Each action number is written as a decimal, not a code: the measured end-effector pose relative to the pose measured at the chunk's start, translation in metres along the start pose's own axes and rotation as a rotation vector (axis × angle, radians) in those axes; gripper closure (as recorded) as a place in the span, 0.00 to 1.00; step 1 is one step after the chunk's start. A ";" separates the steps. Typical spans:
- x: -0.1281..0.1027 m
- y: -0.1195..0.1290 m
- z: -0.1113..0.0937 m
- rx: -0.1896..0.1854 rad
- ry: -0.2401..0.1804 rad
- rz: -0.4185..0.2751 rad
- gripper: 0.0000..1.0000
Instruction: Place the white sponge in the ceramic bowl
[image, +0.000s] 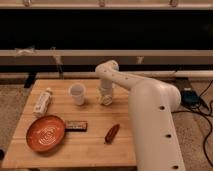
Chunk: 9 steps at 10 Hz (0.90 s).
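The ceramic bowl (46, 133) is orange-brown with ring patterns and sits at the front left of the wooden table (90, 150). My gripper (105, 96) hangs from the white arm over the middle of the table, to the right of a white cup (77, 93). A pale whitish object, apparently the white sponge (106, 99), shows at the gripper's tip, just above or on the table top. The gripper is well to the right of and behind the bowl.
A white bottle (42, 102) lies at the left edge. A dark snack bar (76, 125) lies beside the bowl. A reddish-brown elongated object (112, 133) lies at the front centre. My arm's large white body (152, 125) covers the table's right side.
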 end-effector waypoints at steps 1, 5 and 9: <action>-0.003 -0.006 -0.005 0.002 0.011 -0.010 0.72; -0.042 -0.034 -0.026 -0.008 0.039 -0.040 0.86; -0.102 -0.079 -0.035 -0.004 0.042 -0.063 0.86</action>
